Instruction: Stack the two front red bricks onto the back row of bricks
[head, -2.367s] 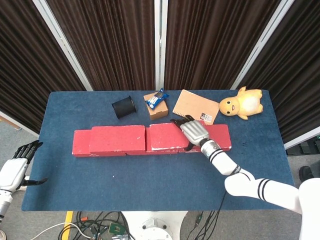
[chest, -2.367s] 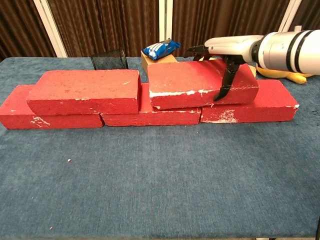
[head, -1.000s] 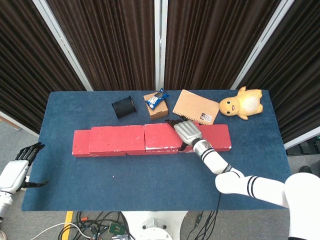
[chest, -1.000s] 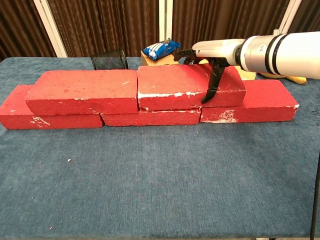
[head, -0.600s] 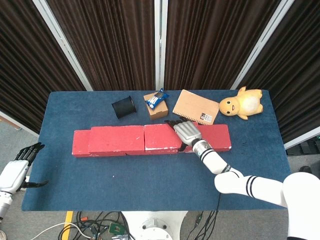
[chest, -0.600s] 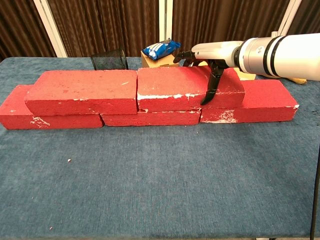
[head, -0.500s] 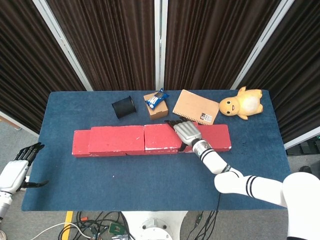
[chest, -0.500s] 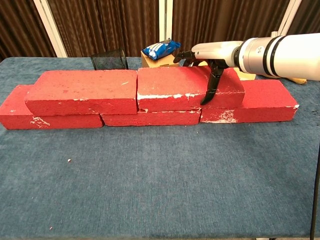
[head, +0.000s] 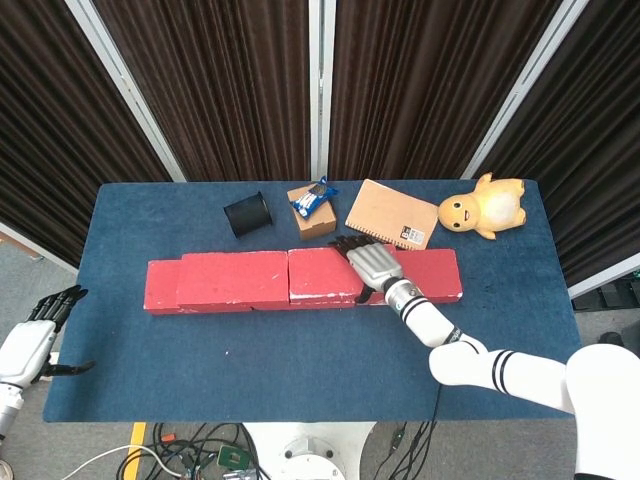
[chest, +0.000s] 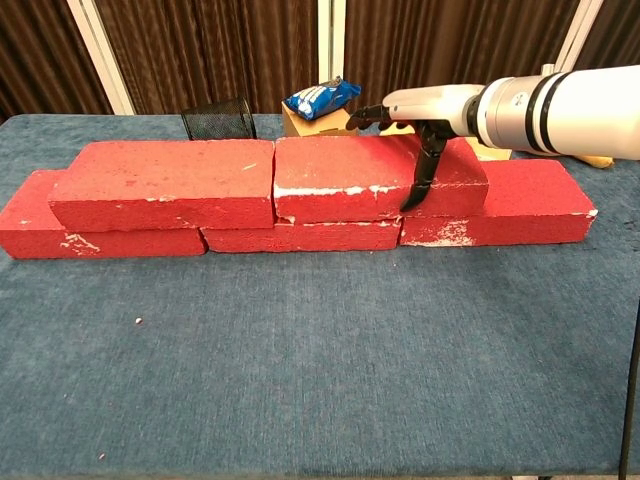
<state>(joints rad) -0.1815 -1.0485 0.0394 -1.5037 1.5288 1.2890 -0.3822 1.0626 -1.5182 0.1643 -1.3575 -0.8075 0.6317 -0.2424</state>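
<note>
Three red bricks form the bottom row, with its left end (chest: 28, 225) and right end (chest: 530, 200) showing. Two more red bricks lie on top, end to end: the left one (chest: 165, 180) (head: 232, 275) and the right one (chest: 340, 170) (head: 320, 272). My right hand (chest: 425, 110) (head: 373, 264) grips the right top brick at its right end, with fingers over the back edge and the thumb (chest: 424, 180) down the front face. My left hand (head: 30, 335) hangs off the table's left front corner, fingers apart and holding nothing.
Behind the bricks stand a black mesh cup (head: 248, 214), a small cardboard box (head: 318, 226) with a blue packet (head: 312, 198) on it, a brown notebook (head: 391, 213) and a yellow duck toy (head: 485, 207). Blue table cloth (chest: 320, 360) stretches in front.
My right hand slid the right top brick leftward until its end met the left top brick. Over the last half second almost nothing moved. The left hand stayed put.
</note>
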